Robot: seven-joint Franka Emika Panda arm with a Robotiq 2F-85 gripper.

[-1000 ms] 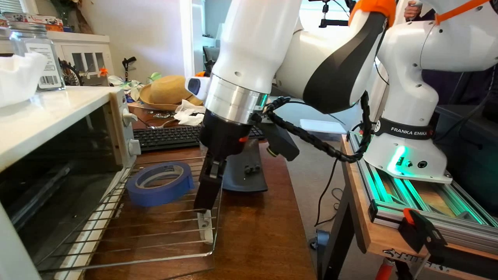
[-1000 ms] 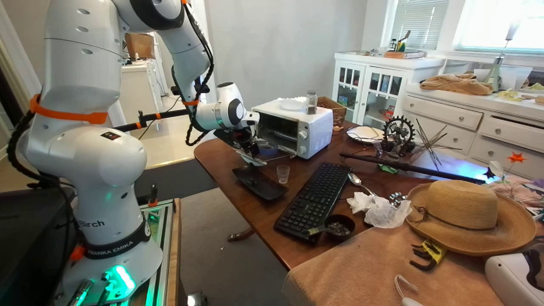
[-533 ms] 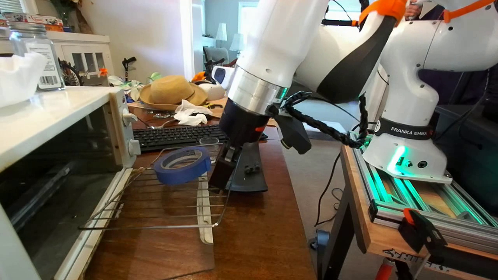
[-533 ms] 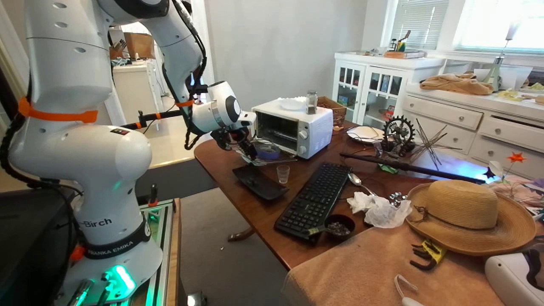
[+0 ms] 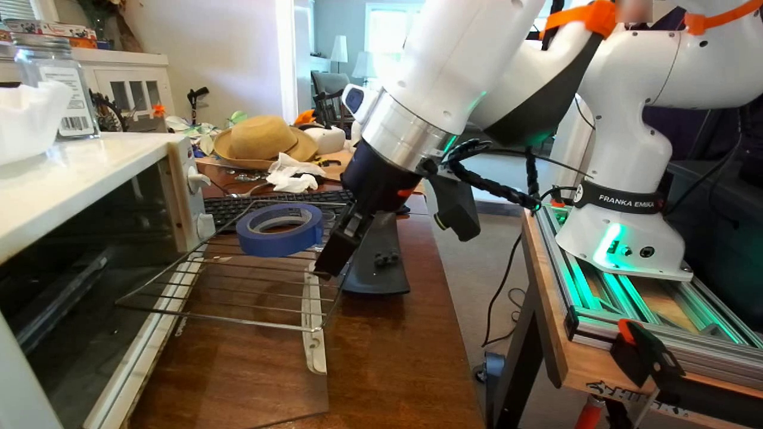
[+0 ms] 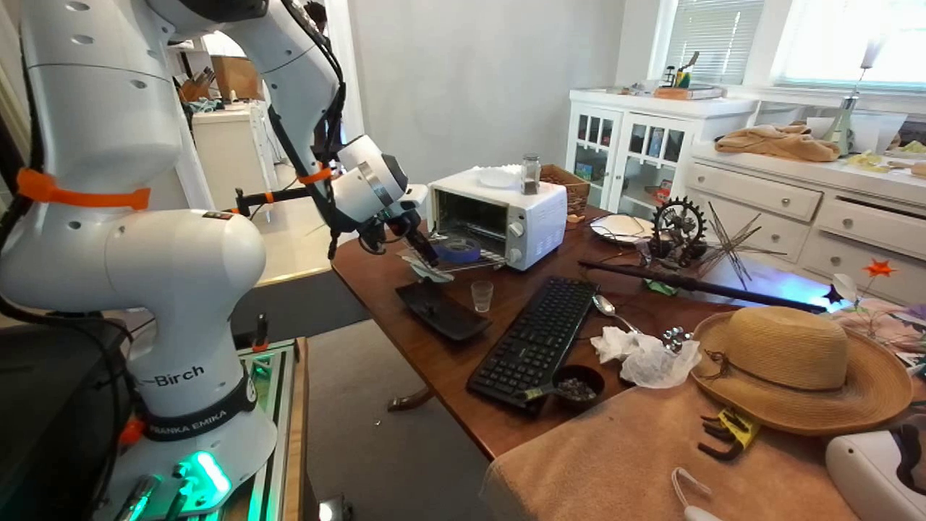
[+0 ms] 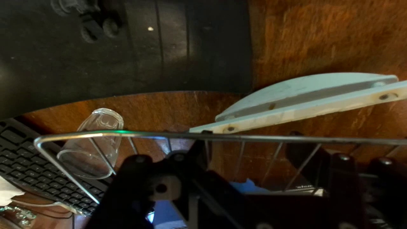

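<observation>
Halfway-ish, imo: toaster oven [image 6: 546, 228] open, wire rack [image 5: 250, 322] askew over lowered door [image 5: 315, 342], painter's tape roll [image 5: 279, 241] on top. Your hand [image 7: 249, 140] spread at rack's outer rail [image 7: 267, 137], not pinching. Rack doesn't look seated yet.

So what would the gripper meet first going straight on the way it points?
Probably the toaster oven's pale door handle, just past the gripper; depth is unclear, and the wire rack's outer rail there could come first.

Tape [image 5: 280, 243] lay on the rack [image 5: 256, 323] before the oven [image 6: 542, 228], atop which stood a jar [image 6: 530, 179]; in an exterior view, a glass [image 6: 482, 297] stood between the tray [image 6: 463, 325] at left and the keyboard [image 6: 539, 340], the hat [image 6: 785, 347] lying farther right
</observation>
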